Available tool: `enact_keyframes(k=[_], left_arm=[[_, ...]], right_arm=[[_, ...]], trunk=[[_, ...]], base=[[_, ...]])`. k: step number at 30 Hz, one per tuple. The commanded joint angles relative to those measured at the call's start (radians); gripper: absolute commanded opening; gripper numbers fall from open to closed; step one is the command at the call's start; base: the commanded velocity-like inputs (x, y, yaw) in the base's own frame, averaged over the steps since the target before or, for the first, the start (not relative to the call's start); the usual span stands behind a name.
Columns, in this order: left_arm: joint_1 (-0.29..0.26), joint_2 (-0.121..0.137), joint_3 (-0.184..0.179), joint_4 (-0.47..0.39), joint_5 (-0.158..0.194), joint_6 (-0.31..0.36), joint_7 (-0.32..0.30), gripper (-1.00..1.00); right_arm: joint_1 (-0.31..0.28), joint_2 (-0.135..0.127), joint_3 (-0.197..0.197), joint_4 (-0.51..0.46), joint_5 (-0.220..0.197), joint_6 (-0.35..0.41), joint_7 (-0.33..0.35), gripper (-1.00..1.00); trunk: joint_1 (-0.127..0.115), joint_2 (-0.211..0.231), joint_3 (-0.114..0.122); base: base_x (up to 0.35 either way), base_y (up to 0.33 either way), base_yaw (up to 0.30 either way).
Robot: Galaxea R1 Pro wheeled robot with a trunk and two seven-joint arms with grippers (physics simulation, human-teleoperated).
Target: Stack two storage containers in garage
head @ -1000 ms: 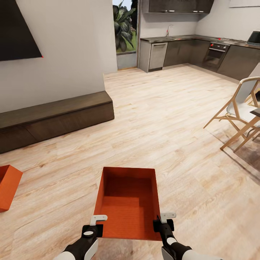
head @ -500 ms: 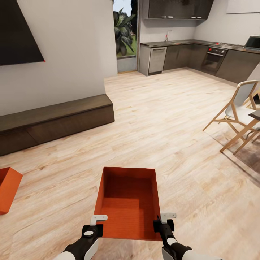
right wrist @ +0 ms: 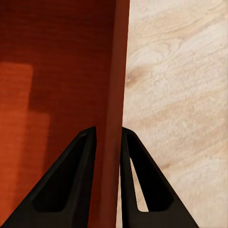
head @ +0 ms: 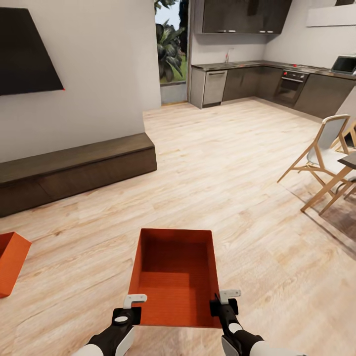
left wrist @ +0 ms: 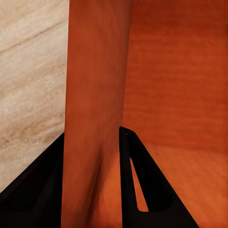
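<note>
Living-room plank floor (head: 237, 163) and kitchen have slid slightly in view while one storage container (head: 175, 277) stays clamped by left tool (head: 129, 305) and right tool (head: 225, 302), second container (head: 10, 262) left behind near left, transport judged underway.

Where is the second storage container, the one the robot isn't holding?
In the head view, the other storage container sits on the wood floor at the far left edge, below the dark bench.
</note>
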Motion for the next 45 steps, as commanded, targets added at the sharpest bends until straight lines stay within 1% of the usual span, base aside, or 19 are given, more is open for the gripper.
enact_keyframes(k=[1, 22, 34, 45], left_arm=[[0.000, 0.000, 0.001, 0.005, 0.018, 0.001, 0.012, -1.00], [0.000, 0.000, 0.000, 0.005, 0.018, 0.001, 0.012, -1.00], [0.000, 0.000, 0.000, 0.005, 0.018, 0.001, 0.012, -1.00], [0.000, 0.000, 0.000, 0.005, 0.018, 0.001, 0.012, -1.00]], right_arm=[[-0.001, 0.000, -0.026, 0.000, -0.020, -0.061, -0.019, -1.00], [-0.001, -0.001, -0.028, -0.001, -0.019, -0.041, -0.019, -1.00], [-0.001, 0.003, -0.028, -0.001, -0.016, -0.053, -0.019, -1.00], [-0.001, -0.001, -0.029, -0.001, -0.019, -0.050, -0.019, -1.00]], trunk=[[0.000, 0.000, 0.001], [0.000, 0.000, 0.026], [0.000, 0.000, 0.036], [0.000, 0.000, 0.047]], base=[[0.000, 0.000, 0.000], [0.000, 0.000, 0.072], [0.000, 0.000, 0.087], [0.000, 0.000, 0.089]])
